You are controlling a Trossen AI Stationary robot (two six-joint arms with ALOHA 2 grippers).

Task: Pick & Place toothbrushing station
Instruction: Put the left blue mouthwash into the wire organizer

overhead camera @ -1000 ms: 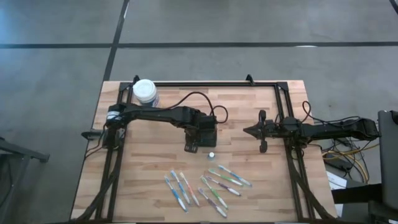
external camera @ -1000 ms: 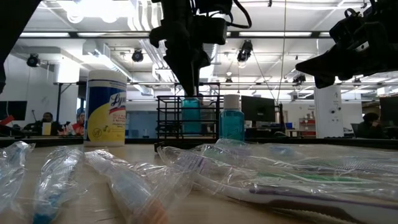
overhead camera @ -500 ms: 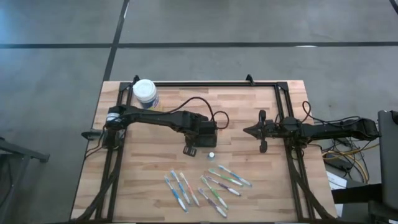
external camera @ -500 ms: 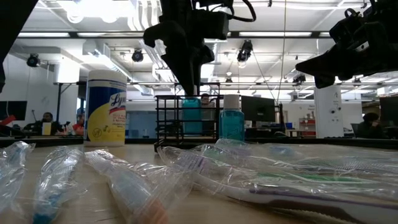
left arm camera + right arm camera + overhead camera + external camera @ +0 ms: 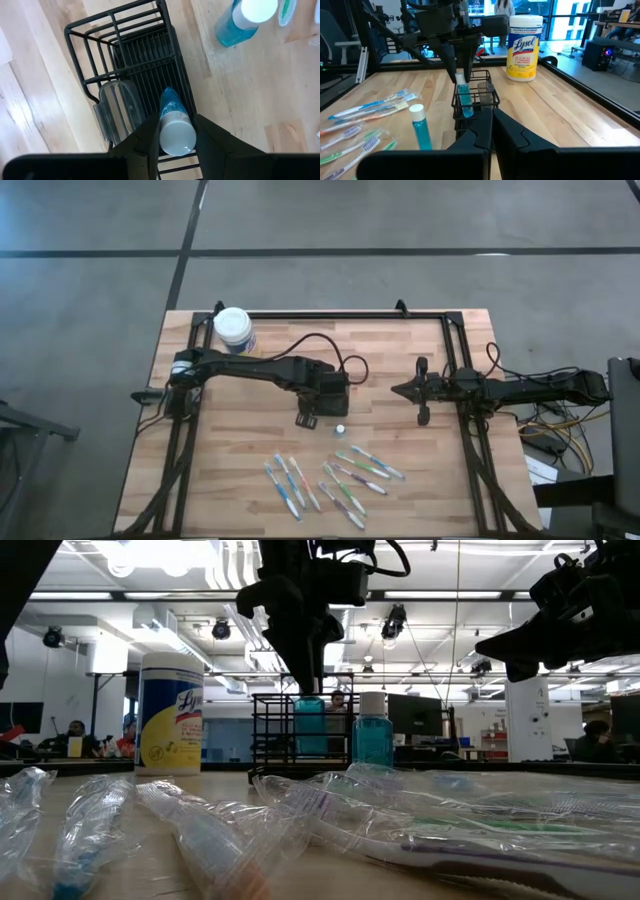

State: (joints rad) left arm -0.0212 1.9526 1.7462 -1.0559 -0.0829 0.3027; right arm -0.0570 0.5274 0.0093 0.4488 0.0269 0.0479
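The black wire holder box (image 5: 127, 60) stands on the wooden table under my left gripper (image 5: 176, 131); it also shows in the high view (image 5: 306, 418), the low view (image 5: 270, 730) and the right wrist view (image 5: 492, 100). My left gripper is shut on a blue mouthwash bottle (image 5: 308, 725) with a white cap, standing inside the holder. A clear container (image 5: 117, 107) sits in the neighbouring compartment. A second blue bottle (image 5: 340, 429) stands upright on the table beside the holder. My right gripper (image 5: 398, 391) is shut and empty, above the table to the right. My left gripper pinches the bottle's white cap (image 5: 176, 140) between its two fingers, coming from above and pointing down. The bottle stands upright inside the holder's compartment (image 5: 464, 100). Whether its base rests on the holder's floor I cannot tell.
A yellow white-lidded wipes canister (image 5: 233, 326) stands at the far left corner. Several wrapped toothbrushes (image 5: 330, 475) lie near the table's near edge. A black rail frame (image 5: 330, 313) runs along the far and side edges. People show in the room behind.
My left arm has hardly moved while its gripper stays shut on the bottle over the holder. The holder and the second bottle have stayed in place.
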